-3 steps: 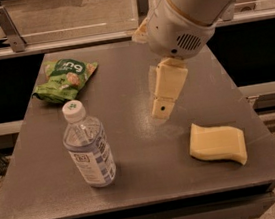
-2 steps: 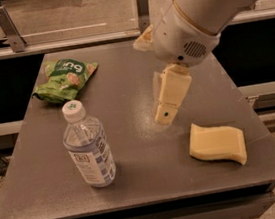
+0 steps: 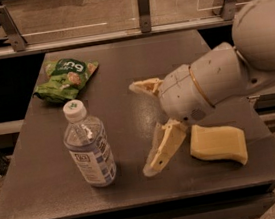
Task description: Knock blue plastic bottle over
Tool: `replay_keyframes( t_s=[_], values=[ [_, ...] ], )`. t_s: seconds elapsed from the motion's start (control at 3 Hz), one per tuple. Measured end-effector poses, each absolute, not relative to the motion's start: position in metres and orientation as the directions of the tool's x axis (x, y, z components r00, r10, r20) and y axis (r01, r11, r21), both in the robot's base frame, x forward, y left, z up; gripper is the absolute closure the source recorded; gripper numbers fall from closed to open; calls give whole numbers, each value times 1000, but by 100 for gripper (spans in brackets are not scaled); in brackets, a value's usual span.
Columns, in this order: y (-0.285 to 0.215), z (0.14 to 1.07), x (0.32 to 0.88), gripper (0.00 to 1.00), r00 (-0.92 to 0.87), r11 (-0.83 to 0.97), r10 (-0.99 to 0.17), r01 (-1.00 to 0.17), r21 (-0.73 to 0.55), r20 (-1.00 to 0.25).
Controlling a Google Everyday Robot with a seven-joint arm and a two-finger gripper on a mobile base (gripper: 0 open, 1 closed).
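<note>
Blue plastic bottle (image 3: 89,150) stands, seemingly water-filled; spread pincer (image 3: 141,129) beside it.

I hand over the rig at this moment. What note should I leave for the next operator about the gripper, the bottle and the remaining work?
Gripper: open, empty, low over the table, beside the blue plastic bottle, not touching it.
Bottle: upright, capped, front left of the table. Green snack bag behind it; yellow sponge on the gripper's other side.
Done: approach only.
Left: bottle not yet knocked over; a sideways push into it would probably tip it.
</note>
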State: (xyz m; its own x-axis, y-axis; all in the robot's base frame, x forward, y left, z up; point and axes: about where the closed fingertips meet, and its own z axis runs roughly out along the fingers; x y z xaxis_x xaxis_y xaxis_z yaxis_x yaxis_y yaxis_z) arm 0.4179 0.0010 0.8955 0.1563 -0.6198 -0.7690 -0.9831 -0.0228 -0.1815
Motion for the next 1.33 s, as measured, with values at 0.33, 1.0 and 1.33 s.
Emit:
replay_keyframes(
  t_s=[0.33, 1.0, 1.33],
  values=[
    [39, 895, 398, 0, 232, -110, -445, -973, -204, -865],
    [60, 900, 405, 0, 252, -113, -337, -967, -226, -907],
    [87, 913, 411, 0, 211, -112, -228, -975, -190, -951]
  ],
)
